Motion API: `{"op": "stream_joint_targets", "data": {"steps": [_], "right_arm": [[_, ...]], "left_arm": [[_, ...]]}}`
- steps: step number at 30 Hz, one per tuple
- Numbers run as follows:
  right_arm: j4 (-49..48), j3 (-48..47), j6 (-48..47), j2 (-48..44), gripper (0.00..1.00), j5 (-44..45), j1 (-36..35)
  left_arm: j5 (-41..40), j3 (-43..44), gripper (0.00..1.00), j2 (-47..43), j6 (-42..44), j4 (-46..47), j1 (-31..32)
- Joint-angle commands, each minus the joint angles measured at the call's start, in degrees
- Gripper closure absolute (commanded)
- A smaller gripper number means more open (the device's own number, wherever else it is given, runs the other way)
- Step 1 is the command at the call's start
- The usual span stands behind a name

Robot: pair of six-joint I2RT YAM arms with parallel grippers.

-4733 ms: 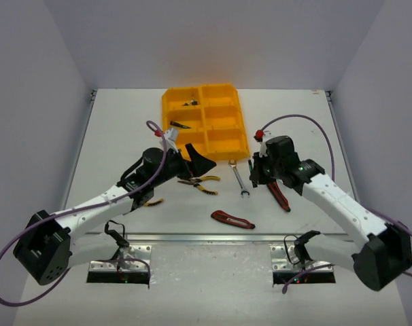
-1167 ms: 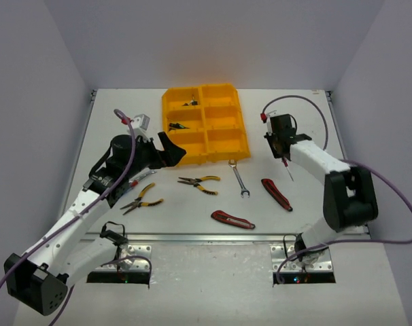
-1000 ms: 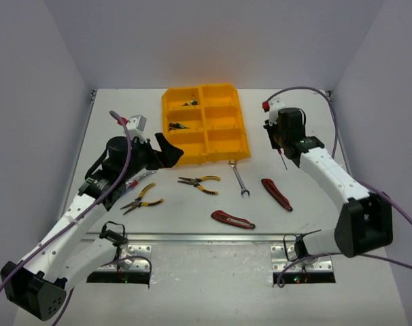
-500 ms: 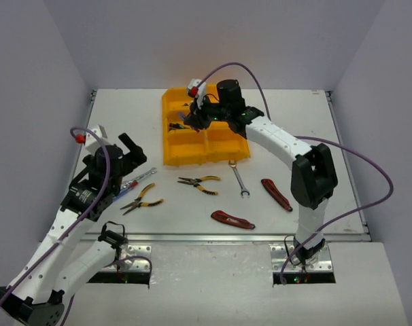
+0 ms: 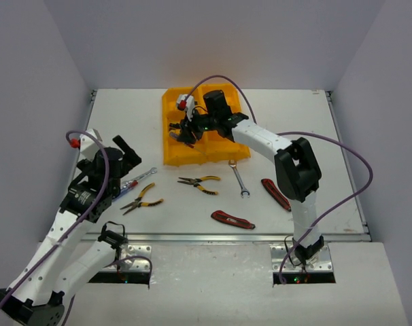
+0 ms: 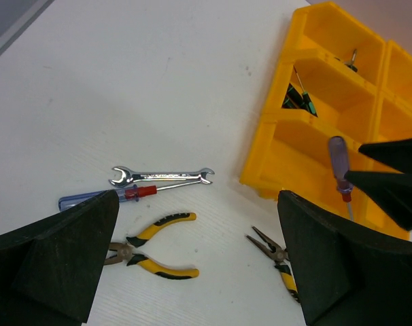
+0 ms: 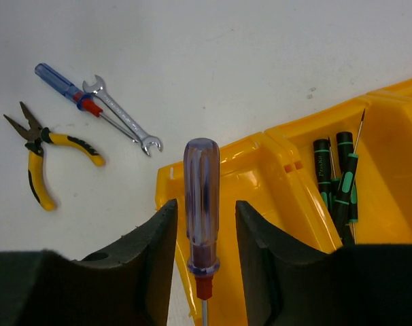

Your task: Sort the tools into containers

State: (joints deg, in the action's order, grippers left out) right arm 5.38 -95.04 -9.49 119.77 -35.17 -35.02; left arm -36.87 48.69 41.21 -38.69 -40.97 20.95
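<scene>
My right gripper (image 7: pixel 204 209) hangs over the near-left compartment of the yellow-orange tray (image 5: pixel 166 151). Its jaws stand open, with a gap on each side of a clear purple-handled screwdriver (image 7: pixel 201 197) that hangs slanted between them. The left wrist view also shows that screwdriver (image 6: pixel 338 166) above the tray (image 6: pixel 281 149). Green-handled screwdrivers (image 7: pixel 336 182) lie in the middle-left compartment. My left gripper (image 5: pixel 128 153) is wide open and empty, raised over the table left of the tray. Below it lie yellow-black pliers (image 6: pixel 151 252), a silver wrench (image 6: pixel 162 176) and a red-blue screwdriver (image 6: pixel 104 197).
On the table in front of the tray lie needle-nose pliers (image 5: pixel 199 183), a second wrench (image 5: pixel 238 178) and two red utility knives (image 5: pixel 276 194) (image 5: pixel 232 219). A small dark item sits in the far-left compartment (image 5: pixel 189 103). Grey walls enclose the table.
The right arm swung from the right side of the table to over the tray, carrying the screwdriver, and its jaws have parted. The left arm drew back to the left.
</scene>
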Motion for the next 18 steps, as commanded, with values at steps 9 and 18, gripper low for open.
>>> {"op": "stream_joint_targets", "data": {"steps": [9, 18], "right_arm": [[1.72, 3.5, 5.38, -14.77, 0.01, 18.48, -0.16], [6.71, 37.61, 15.85, -48.75, 0.01, 33.56, 0.26]], "left_arm": [[10.64, -0.35, 0.0, 16.11, -3.67, 3.34, -8.89], [14.23, 8.68, 0.0, 38.63, 2.25, -5.67, -15.28]]}}
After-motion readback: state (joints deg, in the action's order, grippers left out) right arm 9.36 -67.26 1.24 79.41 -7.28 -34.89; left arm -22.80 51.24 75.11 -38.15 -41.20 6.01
